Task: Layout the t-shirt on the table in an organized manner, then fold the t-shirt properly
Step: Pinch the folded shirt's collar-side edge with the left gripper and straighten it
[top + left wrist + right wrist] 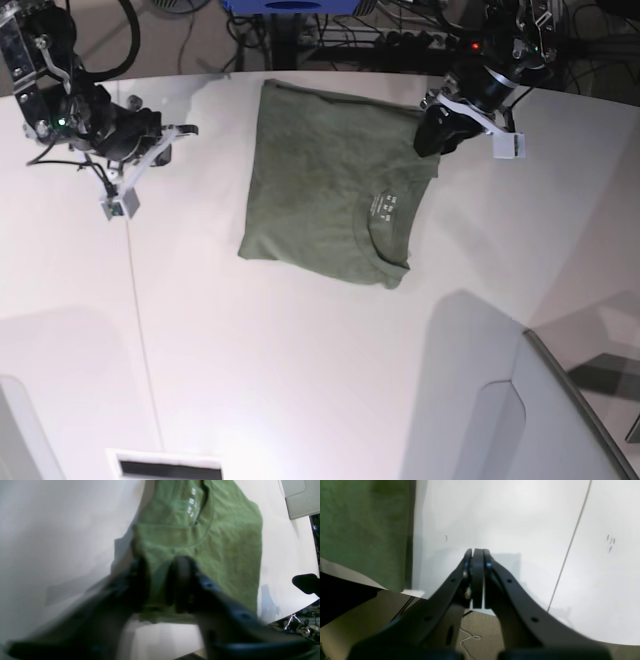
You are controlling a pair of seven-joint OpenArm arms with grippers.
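White table (300, 360) with a thin seam carries a folded olive t-shirt (320, 190)

Soft matt olive cloth t-shirt (325, 190), smooth matt white table (300, 370)

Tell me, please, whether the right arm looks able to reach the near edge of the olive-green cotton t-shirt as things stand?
Probably yes: the right gripper hovers shut beside the olive-green cotton t-shirt, with only bare white table between them.

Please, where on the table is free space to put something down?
The table is bare in front of the shirt, and between the shirt and the right gripper. It is crowded at the shirt's far corner, where the left gripper is on the cloth.
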